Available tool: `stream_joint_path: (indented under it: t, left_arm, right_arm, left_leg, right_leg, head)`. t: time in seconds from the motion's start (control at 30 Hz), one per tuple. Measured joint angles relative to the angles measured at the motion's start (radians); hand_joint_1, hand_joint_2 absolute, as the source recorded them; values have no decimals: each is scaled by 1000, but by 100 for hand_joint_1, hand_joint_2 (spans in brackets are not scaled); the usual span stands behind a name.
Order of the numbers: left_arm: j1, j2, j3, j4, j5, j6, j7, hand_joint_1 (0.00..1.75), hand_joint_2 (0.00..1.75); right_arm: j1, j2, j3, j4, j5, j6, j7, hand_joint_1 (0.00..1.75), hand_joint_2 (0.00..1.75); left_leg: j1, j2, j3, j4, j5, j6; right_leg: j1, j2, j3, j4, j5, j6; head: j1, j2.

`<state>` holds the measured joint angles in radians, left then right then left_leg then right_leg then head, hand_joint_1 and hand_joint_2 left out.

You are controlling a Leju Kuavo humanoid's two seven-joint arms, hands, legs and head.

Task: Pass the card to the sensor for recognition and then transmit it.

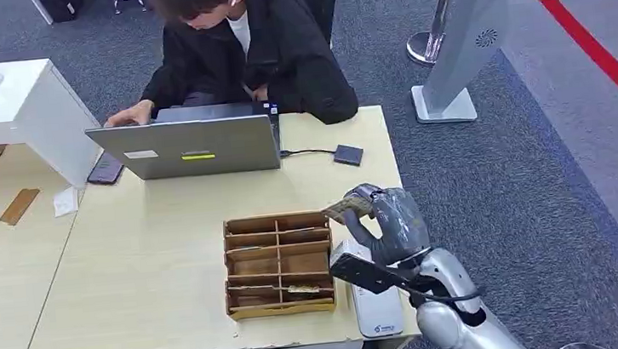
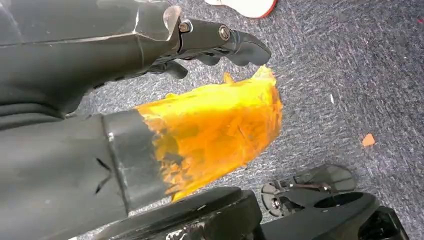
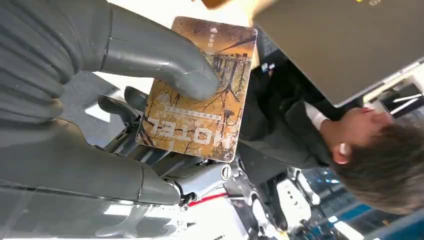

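One wooden tray [image 1: 242, 311] sits at nine o'clock of the right robot hand [image 1: 383, 223], which pinches the thin, stiff, likely slippery card [image 3: 197, 90] by its face above the white sensor [image 1: 376, 309]; the left hand is open and empty.

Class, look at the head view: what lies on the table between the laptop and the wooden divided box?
Nothing. In the head view the stretch of table between the laptop and the wooden divided box is bare wood.
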<state>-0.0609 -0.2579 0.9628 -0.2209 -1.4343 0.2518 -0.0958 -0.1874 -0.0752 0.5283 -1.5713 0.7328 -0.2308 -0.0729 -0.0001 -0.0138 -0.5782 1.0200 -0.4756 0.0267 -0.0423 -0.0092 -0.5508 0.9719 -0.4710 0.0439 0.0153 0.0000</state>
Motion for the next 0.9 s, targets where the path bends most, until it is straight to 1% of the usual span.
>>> stream_joint_path:
  t: [0.13, 0.23, 0.33, 0.43, 0.77, 0.9]
  left_arm:
    - [0, 0, 0, 0, 1, 0, 0, 0, 0]
    - [0, 0, 0, 0, 6, 1, -2, 0, 0]
    - [1, 1, 1, 0, 10, 1, -7, 0, 0]
    - [1, 3, 2, 0, 13, 2, -9, 0, 0]
    - [1, 9, 4, 0, 19, 2, -11, 0, 0]
    - [1, 9, 4, 0, 19, 2, -11, 0, 0]
  right_arm:
    - [9, -3, -6, -2, -5, 5, 0, 175, 175]
    - [22, -4, -15, -5, -74, 62, 3, 175, 175]
    - [49, -8, -24, -8, -168, 123, -8, 175, 175]
    - [74, -16, -34, -9, -237, 169, -20, 175, 175]
    - [90, -69, -38, -9, -367, 298, -28, 175, 175]
    - [90, -87, -38, -9, -378, 307, -28, 175, 175]
  left_leg:
    - [0, 0, 0, 0, 0, 0]
    - [0, 0, 0, 0, 0, 0]
    - [0, 0, 0, 0, 0, 0]
    - [0, 0, 0, 0, 0, 0]
    - [0, 0, 0, 0, 0, 0]
    - [0, 0, 0, 0, 0, 0]
  right_leg:
    - [0, 0, 0, 0, 0, 0]
    - [0, 0, 0, 0, 0, 0]
    - [0, 0, 0, 0, 0, 0]
    - [0, 0, 0, 0, 0, 0]
    - [0, 0, 0, 0, 0, 0]
    - [0, 0, 0, 0, 0, 0]
  head:
    - [0, 0]
    - [0, 0]
    - [0, 0]
    - [0, 0]
    - [0, 0]
    - [0, 0]
